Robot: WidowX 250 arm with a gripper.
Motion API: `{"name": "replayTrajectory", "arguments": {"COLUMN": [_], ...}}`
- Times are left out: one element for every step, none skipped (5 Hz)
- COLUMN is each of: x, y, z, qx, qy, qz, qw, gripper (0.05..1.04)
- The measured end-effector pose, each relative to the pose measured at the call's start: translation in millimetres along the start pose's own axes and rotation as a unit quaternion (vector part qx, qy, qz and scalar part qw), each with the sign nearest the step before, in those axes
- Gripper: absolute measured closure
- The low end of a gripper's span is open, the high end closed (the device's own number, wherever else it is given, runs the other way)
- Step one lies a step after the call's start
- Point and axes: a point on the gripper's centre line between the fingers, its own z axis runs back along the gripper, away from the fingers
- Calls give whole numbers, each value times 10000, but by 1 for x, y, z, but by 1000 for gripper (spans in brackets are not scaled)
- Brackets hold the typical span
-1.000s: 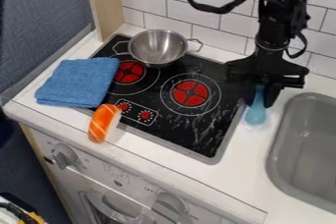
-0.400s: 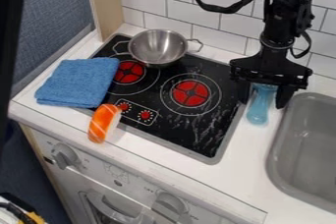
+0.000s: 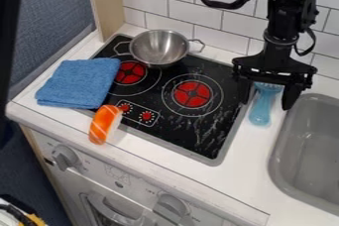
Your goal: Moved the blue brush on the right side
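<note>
Brush (image 3: 262, 108), light blue and plastic-looking with a long rounded handle, lies beneath the black two-finger gripper (image 3: 267, 102), its bristled head up between the fingers and its handle pointing out past them towards the counter's front. It rests on the white smooth counter (image 3: 248, 175), in the strip under the gripper, with the black rectangular stovetop (image 3: 206, 138) on one side and the grey oblong sink (image 3: 281, 133) on the other. That strip is right of the stovetop in the camera view, so the move looks done, or very nearly; what is left is probably just lifting the arm away.

The gripper is spread wide, one finger on each side of the brush. A gap shows on the sink side, so nothing is gripped; whether the stovetop-side finger brushes against the head, I can't tell.
</note>
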Motion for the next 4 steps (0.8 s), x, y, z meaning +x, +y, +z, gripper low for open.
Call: {"name": "replayTrajectory", "arguments": {"x": [-1, 2, 6, 12], "y": [13, 33, 62, 87], "z": [19, 37, 59, 60], "qx": [170, 513, 540, 683], "qy": [125, 300, 181, 149], "qz": [9, 38, 228, 464], "qw": [9998, 9982, 9981, 9965], "gripper": [83, 83, 83, 83]}}
